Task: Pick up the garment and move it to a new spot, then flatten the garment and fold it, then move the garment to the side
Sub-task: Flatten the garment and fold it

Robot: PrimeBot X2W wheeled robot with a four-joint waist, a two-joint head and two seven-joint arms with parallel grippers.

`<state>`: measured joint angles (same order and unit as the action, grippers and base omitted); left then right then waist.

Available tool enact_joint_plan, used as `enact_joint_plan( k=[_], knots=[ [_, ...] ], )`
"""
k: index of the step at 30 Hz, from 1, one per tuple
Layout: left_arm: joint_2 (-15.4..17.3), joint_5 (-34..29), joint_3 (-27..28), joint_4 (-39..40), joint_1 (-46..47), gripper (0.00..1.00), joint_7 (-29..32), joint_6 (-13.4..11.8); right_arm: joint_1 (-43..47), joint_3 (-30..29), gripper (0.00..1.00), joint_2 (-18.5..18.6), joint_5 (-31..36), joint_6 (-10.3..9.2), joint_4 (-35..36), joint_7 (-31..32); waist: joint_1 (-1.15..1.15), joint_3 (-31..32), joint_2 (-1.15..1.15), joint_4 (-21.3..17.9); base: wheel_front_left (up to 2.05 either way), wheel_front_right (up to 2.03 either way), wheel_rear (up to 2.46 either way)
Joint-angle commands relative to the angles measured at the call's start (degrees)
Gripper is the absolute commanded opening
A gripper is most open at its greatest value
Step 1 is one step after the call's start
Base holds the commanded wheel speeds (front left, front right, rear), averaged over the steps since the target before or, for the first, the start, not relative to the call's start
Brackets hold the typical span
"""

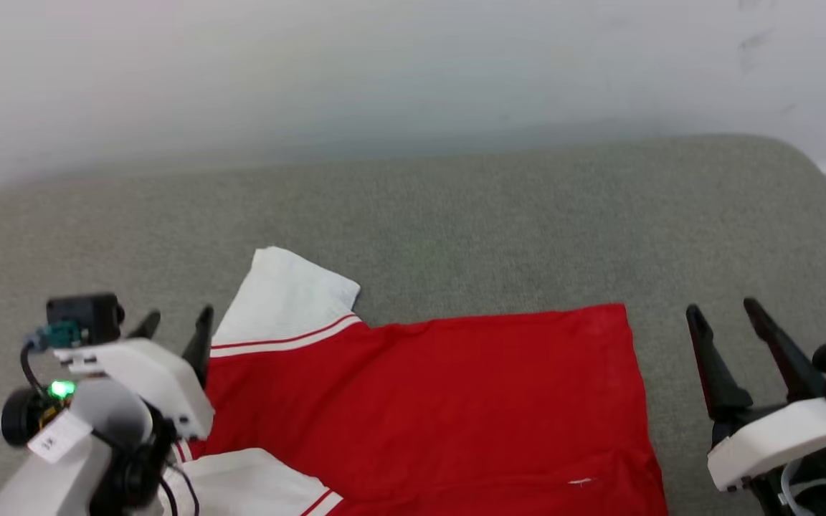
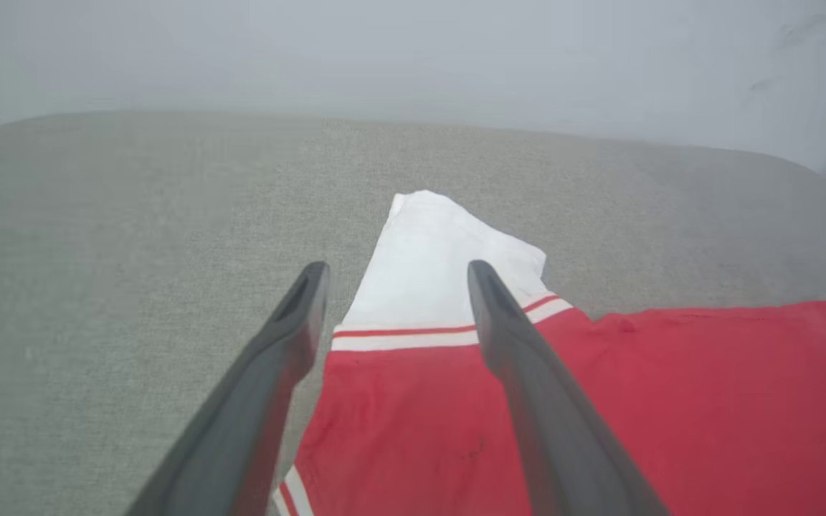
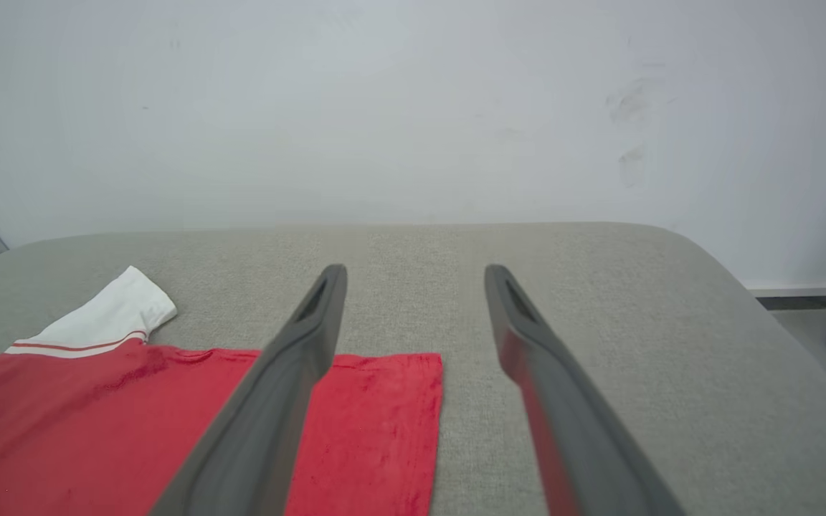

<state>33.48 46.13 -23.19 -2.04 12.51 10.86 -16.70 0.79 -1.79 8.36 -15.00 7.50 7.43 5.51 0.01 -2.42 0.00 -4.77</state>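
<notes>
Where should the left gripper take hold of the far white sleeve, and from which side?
Likely the free end of the sleeve, from the robot's left, with the open left gripper. It lies flat and juts beyond the red body, so that edge is exposed.

Bare grey cushion (image 1: 492, 215) stretches beyond the garment (image 1: 442, 401) to the wall (image 1: 384, 72), which bounds the far side.
</notes>
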Motion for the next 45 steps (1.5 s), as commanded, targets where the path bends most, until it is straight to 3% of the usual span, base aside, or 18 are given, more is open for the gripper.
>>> enact_joint_plan(
  k=[1,7,15,16,27,31,32,33,34,41,45],
  knots=[
    [-0.50,-0.78,0.58,-1.09,3.27,1.00,-1.22,0.67,-1.90,0.12,1.00,-0.20,0.49,-0.03,1.13,-0.20,-0.01,-3.83,0.00,-1.46,0.00,0.00,0.00],
    [-0.63,-0.15,0.91,-7.42,12.99,1.00,0.19,4.12,-5.82,0.52,1.00,-0.74,1.01,-0.03,2.80,-0.65,-0.01,-10.01,0.00,-3.87,0.00,0.00,0.00],
    [0.48,2.83,-1.10,-16.68,23.01,1.00,10.69,9.67,-8.36,1.57,1.00,-2.05,0.71,-0.03,1.35,-1.91,-0.01,-14.78,0.00,-6.91,0.00,0.00,0.00],
    [0.90,4.14,-1.42,-19.02,25.14,1.00,14.35,10.64,-8.99,1.91,1.00,-2.39,0.44,-0.03,0.67,-2.44,-0.01,-15.71,0.00,-7.72,0.00,0.00,0.00],
    [5.20,4.63,-4.91,-25.09,32.61,1.00,31.40,11.20,-10.42,3.34,1.00,-3.55,-1.34,-0.03,-2.60,-4.44,-0.01,-19.46,0.00,-10.93,0.00,0.00,0.00],
    [4.69,5.78,-7.58,-26.70,32.45,1.00,39.20,11.10,-10.65,3.42,1.00,-3.76,-1.99,-0.03,-3.86,-4.74,-0.01,-20.30,0.00,-11.34,0.00,0.00,0.00],
    [4.52,5.89,-8.05,-26.80,32.28,0.69,40.24,10.85,-10.83,3.37,1.00,-3.77,-2.25,-0.03,-4.28,-4.71,-0.01,-20.46,0.00,-11.43,0.00,0.00,0.00],
    [4.17,5.86,-8.48,-26.77,32.23,0.29,40.86,10.73,-11.03,3.42,1.00,-3.79,-2.51,-0.03,-4.56,-4.64,-0.01,-20.61,0.00,-11.49,0.00,0.00,0.00],
    [3.76,6.13,-8.70,-26.91,32.18,0.00,41.60,10.67,-11.25,3.44,1.00,-3.70,-2.71,-0.03,-4.86,-4.65,-0.01,-20.77,0.00,-11.53,0.00,0.00,0.00],
    [3.13,6.09,-8.11,-27.32,32.96,0.00,39.65,10.29,-12.90,3.87,1.00,-1.33,-6.56,-0.03,-8.33,-1.97,-0.01,-20.30,0.00,-11.24,0.00,0.00,0.00],
    [2.21,5.52,-7.04,-26.73,34.96,0.00,36.08,10.31,-14.67,4.12,1.00,1.95,-10.21,-0.03,-11.89,3.02,-0.01,-18.87,0.00,-9.66,0.00,0.00,0.00]
  ],
)
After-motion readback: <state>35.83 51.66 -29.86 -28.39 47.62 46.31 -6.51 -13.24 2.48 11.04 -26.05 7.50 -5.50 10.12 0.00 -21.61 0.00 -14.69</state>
